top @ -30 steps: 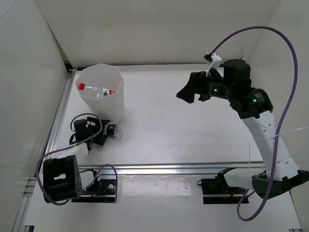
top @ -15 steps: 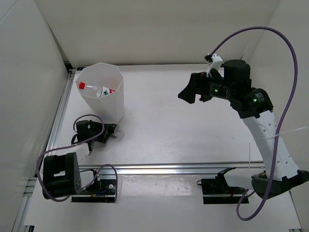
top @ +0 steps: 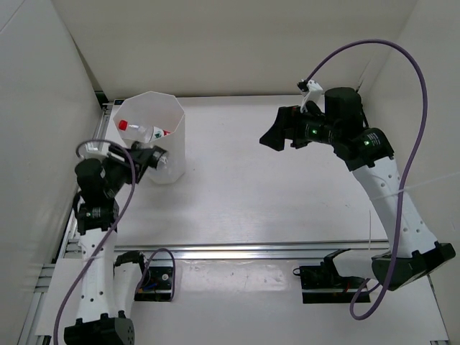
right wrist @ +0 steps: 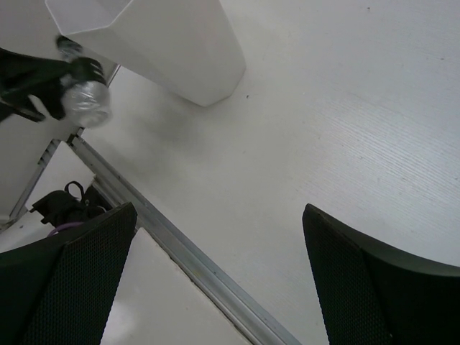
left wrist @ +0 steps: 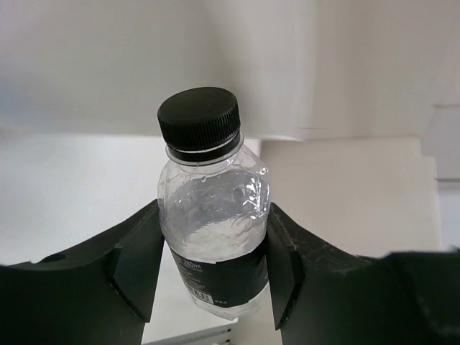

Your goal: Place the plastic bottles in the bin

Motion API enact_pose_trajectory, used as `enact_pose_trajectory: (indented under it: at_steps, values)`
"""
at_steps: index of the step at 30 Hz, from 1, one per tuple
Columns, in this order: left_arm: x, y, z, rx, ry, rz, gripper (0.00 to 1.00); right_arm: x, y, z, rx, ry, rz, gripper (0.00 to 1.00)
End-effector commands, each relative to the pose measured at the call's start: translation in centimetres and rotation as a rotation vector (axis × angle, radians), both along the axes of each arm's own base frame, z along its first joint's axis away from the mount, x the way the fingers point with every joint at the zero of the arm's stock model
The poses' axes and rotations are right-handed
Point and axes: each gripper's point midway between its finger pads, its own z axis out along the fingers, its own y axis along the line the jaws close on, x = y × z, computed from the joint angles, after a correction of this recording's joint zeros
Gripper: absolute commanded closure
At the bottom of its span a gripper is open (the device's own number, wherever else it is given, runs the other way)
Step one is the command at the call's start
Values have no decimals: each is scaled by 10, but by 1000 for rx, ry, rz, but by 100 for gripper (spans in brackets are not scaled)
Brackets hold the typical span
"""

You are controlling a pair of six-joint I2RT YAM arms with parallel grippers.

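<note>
**A:** Where do we have the black-capped bottle (left wrist: 213,215)?

**B:** In our left hand (top: 147,158). From the left wrist we see both fingers (left wrist: 136,262) pressed against its sides, low on the body at the dark label. The jaws are partly closed, just as wide as the bottle. The cap end points away from the wrist (the clear wall looks a little crumpled).

**A:** And the bin (top: 176,140)?

**B:** It stands at the far left of the worktop (top: 287,201). We hold the bottle just beside its near-left wall, outside it and lifted off the worktop. From the right wrist it shows at about the height of the rim. Whether it touches the wall, we cannot tell.

**A:** What lies in the bin?

**B:** A red-capped bottle (top: 140,131) on its side, with a white label. What else is in there we cannot make out from above.

**A:** Our right hand (top: 274,135)?

**B:** Raised over the far right part of the worktop, well apart from the bin and pointing left towards it. Its jaws stand wide apart with nothing between them. In its own view bare worktop and the metal rail along its near edge show between the two fingers.

**A:** So the black-capped one is not in yet.

**B:** No, we grip it outside the bin, near the rim.
</note>
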Motion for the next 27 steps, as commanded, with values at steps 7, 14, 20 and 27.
enact_pose_trajectory:
  at_steps: [7,14,20,27]
  values:
    - [71,22,212,261,-340,-9,54,18,19,2,64,1,43,0]
    - [132,23,166,226,-193,-54,29,23,22,11,80,-15,44,0]
    - [102,28,152,243,-183,-10,0,26,-2,9,52,-8,-83,0]
    - [45,89,121,530,-144,311,0,26,-35,-6,42,157,-220,0]
